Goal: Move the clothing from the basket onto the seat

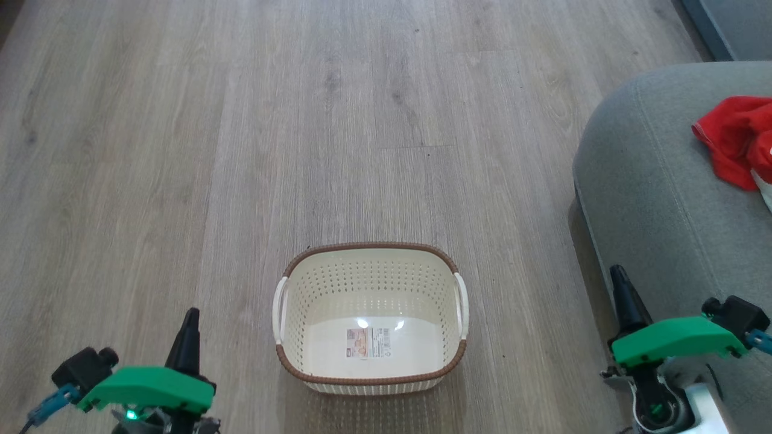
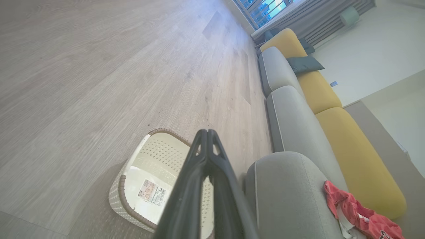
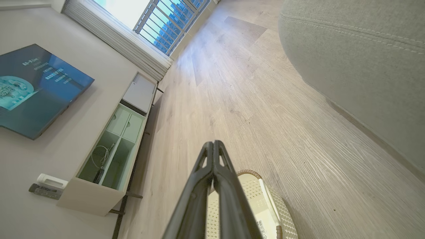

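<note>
Clothing point(image 1: 736, 141) on the seat point(image 1: 651, 181), basket point(image 1: 369, 248) emptied
The red garments lie bunched on the grey-green cushion, well apart from the basket on the floor, which has nothing in it but its label. The left claw point(image 1: 192, 316) and right claw point(image 1: 617, 274) are both clenched on nothing, one at each side of the basket. The transfer looks complete, with nothing apparently left to move.

A home living room. A long sofa point(image 2: 292, 186) faces a wall TV point(image 3: 36, 89) and low cabinet point(image 3: 113, 149) across a wood floor point(image 1: 241, 150), by a curtained window point(image 3: 166, 23).
</note>
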